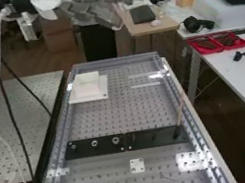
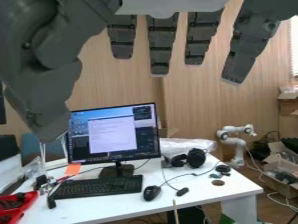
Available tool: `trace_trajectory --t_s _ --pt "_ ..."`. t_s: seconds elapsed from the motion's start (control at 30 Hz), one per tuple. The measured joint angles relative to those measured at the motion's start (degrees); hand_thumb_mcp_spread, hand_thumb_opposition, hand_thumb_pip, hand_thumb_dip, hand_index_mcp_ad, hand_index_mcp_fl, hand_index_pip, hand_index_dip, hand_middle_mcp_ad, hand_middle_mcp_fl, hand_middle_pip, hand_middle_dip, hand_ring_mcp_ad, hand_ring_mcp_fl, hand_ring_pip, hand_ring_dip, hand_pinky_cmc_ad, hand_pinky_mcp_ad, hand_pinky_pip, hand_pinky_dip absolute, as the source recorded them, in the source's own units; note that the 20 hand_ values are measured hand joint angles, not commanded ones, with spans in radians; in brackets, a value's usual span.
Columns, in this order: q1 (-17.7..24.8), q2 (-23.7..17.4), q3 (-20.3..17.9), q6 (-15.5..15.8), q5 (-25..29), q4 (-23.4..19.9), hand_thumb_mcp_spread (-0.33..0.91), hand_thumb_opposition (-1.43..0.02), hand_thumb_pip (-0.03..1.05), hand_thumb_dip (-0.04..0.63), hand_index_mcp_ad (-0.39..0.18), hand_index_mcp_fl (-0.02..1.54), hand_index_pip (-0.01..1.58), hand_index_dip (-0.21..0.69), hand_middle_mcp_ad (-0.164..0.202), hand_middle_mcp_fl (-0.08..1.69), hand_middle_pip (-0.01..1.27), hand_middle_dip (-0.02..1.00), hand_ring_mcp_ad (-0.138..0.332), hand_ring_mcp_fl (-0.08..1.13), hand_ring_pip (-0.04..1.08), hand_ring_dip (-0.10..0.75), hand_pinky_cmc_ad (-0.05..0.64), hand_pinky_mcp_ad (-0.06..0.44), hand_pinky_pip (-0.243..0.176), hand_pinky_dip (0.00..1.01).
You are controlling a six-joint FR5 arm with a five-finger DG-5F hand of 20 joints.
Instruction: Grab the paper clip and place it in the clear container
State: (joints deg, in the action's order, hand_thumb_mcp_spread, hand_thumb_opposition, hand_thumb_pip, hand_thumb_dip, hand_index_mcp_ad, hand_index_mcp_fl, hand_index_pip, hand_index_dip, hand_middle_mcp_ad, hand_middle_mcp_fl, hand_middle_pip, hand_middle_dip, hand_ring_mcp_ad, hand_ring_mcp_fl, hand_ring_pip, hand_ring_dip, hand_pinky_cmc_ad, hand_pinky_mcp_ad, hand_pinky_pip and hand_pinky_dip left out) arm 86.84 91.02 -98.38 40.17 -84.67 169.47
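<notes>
The hand [image 1: 97,6] hangs at the top of the high view, past the far end of the perforated surface [image 1: 97,119] and well above the floor, apart from everything on the bench. Its fingers [image 2: 161,47] are spread, straight and separate from each other, with the thumb [image 2: 46,95] off to the side of them. On the perforated surface a thin, faint line [image 1: 168,177] lies near the bench's near end, beside a small white plate [image 1: 137,162]; it may be the paper clip, but it is too small to tell. Clear edging [image 1: 203,132] runs along the long sides of that surface; I cannot tell whether it belongs to the clear container. Farther along, a black strip [image 1: 141,139] lies crosswise, with 3 round metal fittings [image 1: 95,144] in its left half as the high view shows it, and a thin stick [image 1: 180,110] rising at a tilt from its other end. Toward the far end, a white block [image 1: 87,81] sits on a white base [image 1: 100,96]. In the wrist view, a monitor [image 2: 113,134] stands on a white surface [image 2: 206,192] behind a keyboard [image 2: 100,186], with a mouse [image 2: 151,193] and headphones [image 2: 188,159] nearby.
</notes>
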Motion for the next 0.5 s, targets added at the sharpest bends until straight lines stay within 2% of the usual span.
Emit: trace_trajectory --t_s 0.5 --pt "0.3 -0.4 0.3 0.5 -0.3 0.4 0.17 -0.74 0.64 0.206 -0.138 0.07 0.11 -0.188 0.056 0.10 0.12 0.30 0.138 0.01 0.10 0.168 0.379 0.347 -0.063 0.47"
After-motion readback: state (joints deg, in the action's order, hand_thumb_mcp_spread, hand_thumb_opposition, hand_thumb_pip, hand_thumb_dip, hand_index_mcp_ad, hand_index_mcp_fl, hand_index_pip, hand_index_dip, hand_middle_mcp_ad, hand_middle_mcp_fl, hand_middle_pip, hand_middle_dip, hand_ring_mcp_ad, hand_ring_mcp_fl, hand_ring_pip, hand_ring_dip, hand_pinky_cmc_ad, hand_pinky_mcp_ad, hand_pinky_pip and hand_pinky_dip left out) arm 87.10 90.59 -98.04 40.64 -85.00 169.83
